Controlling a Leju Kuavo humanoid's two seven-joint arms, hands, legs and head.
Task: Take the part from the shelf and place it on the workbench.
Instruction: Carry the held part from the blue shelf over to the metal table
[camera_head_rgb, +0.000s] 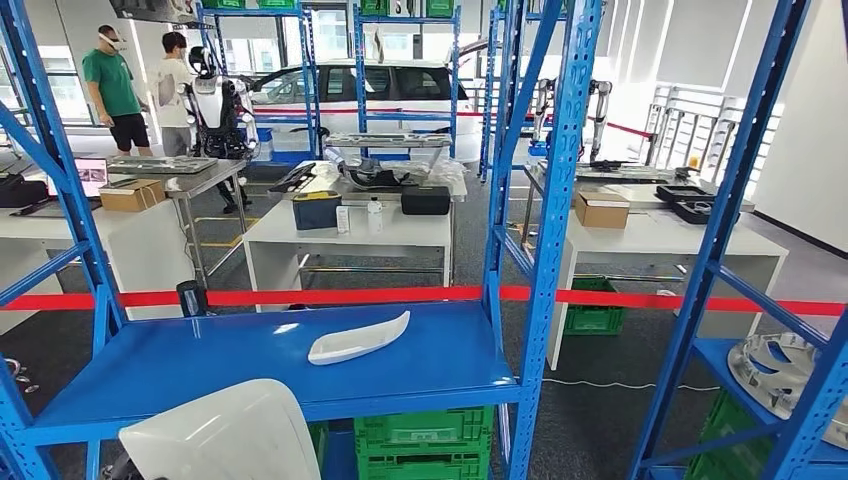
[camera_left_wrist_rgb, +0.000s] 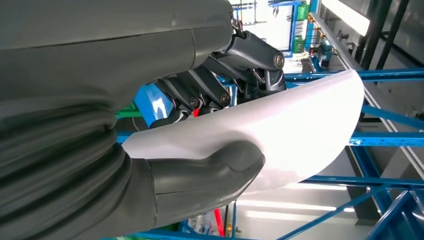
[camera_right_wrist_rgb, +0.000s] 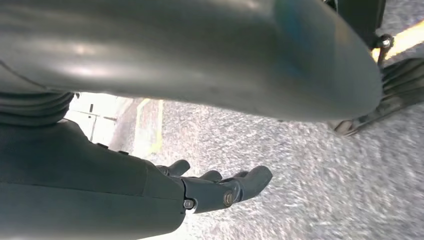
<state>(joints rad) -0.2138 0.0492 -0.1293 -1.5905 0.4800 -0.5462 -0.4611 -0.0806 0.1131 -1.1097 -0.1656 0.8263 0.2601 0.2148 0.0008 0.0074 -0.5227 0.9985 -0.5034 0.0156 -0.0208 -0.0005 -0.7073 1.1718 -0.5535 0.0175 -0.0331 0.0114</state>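
One white part (camera_left_wrist_rgb: 300, 125) pinched by left hand (camera_left_wrist_rgb: 200, 125) fingers (camera_left_wrist_rgb: 210, 87); right hand (camera_right_wrist_rgb: 210, 192) fingers (camera_right_wrist_rgb: 250, 182) loosely spread, holding nothing; green crates (camera_head_rgb: 425, 445) under shelf (camera_head_rgb: 200, 370).

No legible text, labels, brands, numbers or signs in any view. Cardboard boxes (camera_head_rgb: 131, 194) at left of the head view and (camera_head_rgb: 601, 209) at right of centre: faces bear no readable print. Laptop screen (camera_head_rgb: 90, 173) at far left: contents too small to read. White car (camera_head_rgb: 370, 88) at upper centre: no plate or badge discernible.
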